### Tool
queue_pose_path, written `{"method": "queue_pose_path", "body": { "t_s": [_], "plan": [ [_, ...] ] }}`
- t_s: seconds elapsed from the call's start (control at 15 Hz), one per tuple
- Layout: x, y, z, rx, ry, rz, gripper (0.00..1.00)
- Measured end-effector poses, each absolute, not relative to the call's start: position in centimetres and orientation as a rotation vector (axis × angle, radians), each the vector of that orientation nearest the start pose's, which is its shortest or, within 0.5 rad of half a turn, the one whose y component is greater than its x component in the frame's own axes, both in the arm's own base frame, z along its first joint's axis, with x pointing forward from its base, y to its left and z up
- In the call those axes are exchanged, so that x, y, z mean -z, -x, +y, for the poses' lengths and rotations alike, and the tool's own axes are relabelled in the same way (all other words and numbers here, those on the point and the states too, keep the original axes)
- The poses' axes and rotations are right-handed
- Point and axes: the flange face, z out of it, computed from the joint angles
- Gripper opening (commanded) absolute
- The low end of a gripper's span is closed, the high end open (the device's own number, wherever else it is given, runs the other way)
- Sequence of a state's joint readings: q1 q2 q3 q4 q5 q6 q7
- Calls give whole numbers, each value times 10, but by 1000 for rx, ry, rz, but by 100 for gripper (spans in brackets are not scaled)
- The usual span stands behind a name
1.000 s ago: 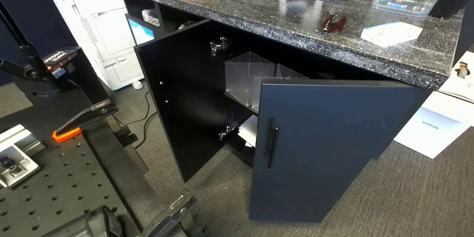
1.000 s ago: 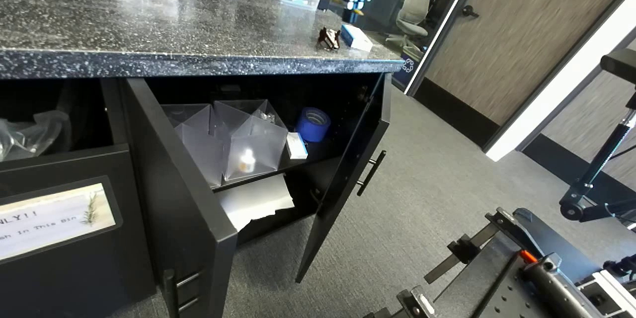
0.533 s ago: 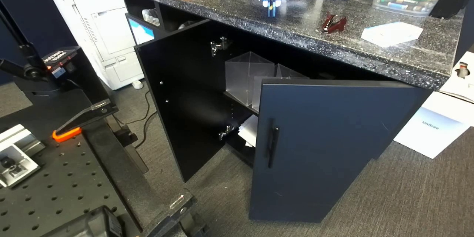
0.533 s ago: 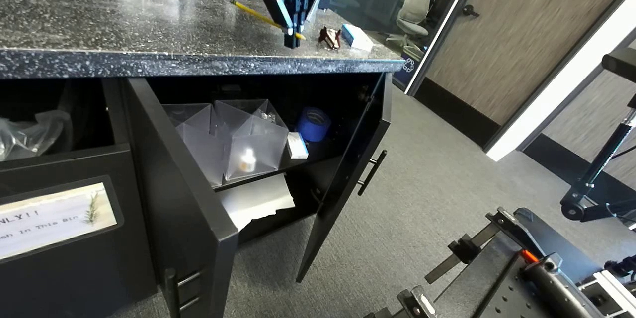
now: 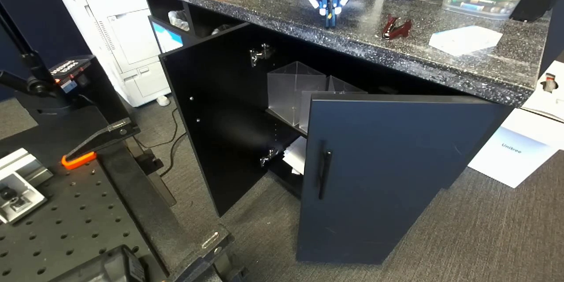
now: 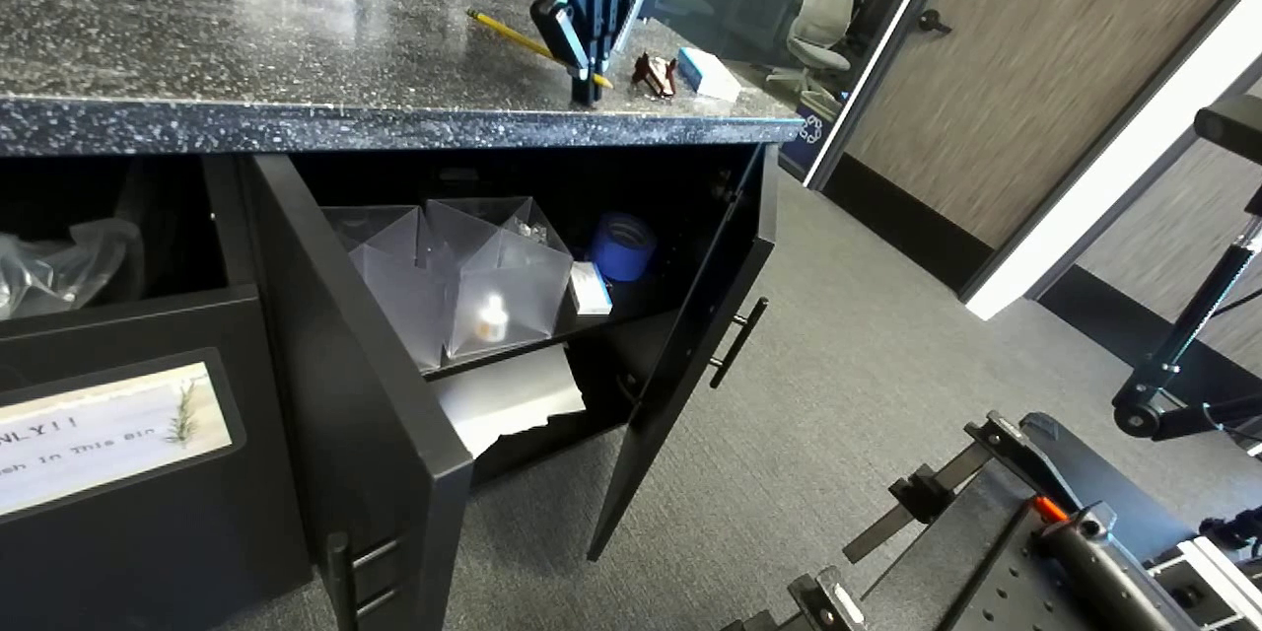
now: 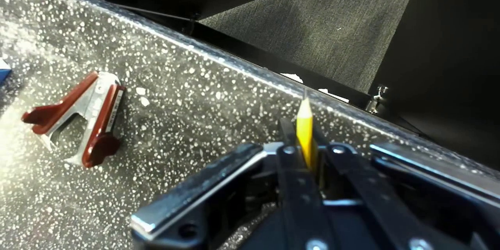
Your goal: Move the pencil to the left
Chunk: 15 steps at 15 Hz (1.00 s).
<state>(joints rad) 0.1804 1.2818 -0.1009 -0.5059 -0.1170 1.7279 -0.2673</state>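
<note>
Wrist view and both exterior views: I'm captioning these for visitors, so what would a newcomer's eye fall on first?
Probably the yellow pencil, gripped in the pincer over the speckled counter. Next, likely the dark red staple remover, lying on the counter left of the pencil in the wrist view. In both exterior views, the two cabinet doors standing open below the counter also catch the eye.

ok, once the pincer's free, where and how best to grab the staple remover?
Probably the joined end of the staple remover, from straight above, pincer closing across it. It lies on its side on the counter, an open V that is narrowest there. Squeezing the splayed red ends would likely fold it. The pincer holds the pencil, so set that down first.
</note>
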Motion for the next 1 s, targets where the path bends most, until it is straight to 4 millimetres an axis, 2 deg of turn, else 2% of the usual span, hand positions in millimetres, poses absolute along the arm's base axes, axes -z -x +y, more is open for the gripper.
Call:
{"method": "queue_pose_path", "body": {
  "t_s": [0.53,0.73,0.87,1.0],
  "plan": [
    [-232,-797,73,-141,3276,-669,100],
    [-234,-793,63,-211,3219,-712,100],
    [-264,-789,51,-241,3129,-778,100],
    [-308,-779,32,-305,3041,-786,100]
  ]
}}
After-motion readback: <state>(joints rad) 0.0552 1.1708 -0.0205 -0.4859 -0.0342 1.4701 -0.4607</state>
